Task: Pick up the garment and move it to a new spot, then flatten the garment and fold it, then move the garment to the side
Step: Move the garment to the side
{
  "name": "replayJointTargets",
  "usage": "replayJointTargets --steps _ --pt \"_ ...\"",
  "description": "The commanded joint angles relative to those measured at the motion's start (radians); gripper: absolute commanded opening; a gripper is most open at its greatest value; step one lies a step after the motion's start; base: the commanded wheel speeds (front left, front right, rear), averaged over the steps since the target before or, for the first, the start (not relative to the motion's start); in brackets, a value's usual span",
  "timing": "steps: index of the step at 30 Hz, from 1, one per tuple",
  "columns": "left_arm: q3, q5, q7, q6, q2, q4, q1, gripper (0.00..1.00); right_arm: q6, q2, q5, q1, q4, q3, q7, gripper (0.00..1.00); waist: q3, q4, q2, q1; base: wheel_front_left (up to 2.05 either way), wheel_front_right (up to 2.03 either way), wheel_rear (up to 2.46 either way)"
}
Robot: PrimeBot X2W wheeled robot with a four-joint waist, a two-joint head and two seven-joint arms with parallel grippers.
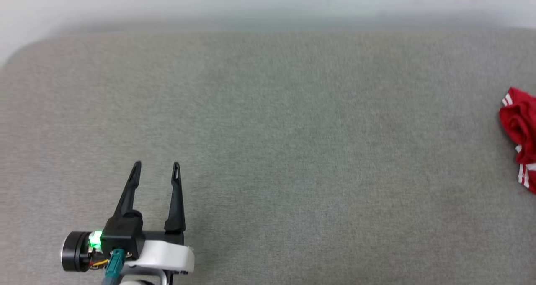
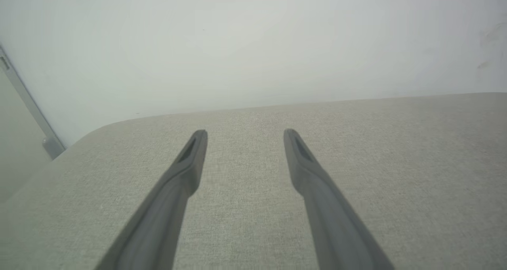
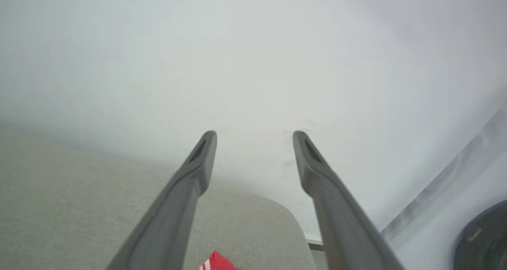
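At far right of grey surface (image 1: 268,130), garment (image 1: 523,126) seemingly crumpled; left pincer (image 1: 156,164) and right pincer (image 3: 254,133) both spread wide, empty

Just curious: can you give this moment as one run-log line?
left end effector: open, empty | right end effector: open, empty | garment: bunched on grey surface, robot's right

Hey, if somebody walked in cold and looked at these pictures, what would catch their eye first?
The red garment with white stripe trim stands out most, bunched at the head view's right edge on the grey fabric surface; a corner of it also shows low between the open right gripper fingers. Next comes the left gripper at the head view's lower left, open over bare fabric, a green light glowing at its wrist.
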Motion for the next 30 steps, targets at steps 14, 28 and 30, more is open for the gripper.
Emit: replayJointTargets --steps 14,28,30 --pt "0.035 -0.011 -0.002 -0.013 -0.006 0.041 0.089 1.00 -0.002 0.357 -0.020 0.311 -0.226 0.074 -0.189 1.00 -0.160 0.048 -0.0001 0.0002 0.00 0.00 0.00" --pt "0.047 -0.017 -0.002 -0.031 -0.016 0.068 0.123 1.00 -0.001 0.488 0.014 0.538 -0.230 0.077 -0.197 1.00 -0.221 0.035 -0.0001 0.0002 0.00 0.00 0.00" --pt "0.050 -0.021 -0.002 -0.036 -0.017 0.068 0.127 1.00 -0.001 0.503 0.012 0.573 -0.253 0.064 -0.197 1.00 -0.227 0.031 -0.0001 0.0002 0.00 0.00 0.00"
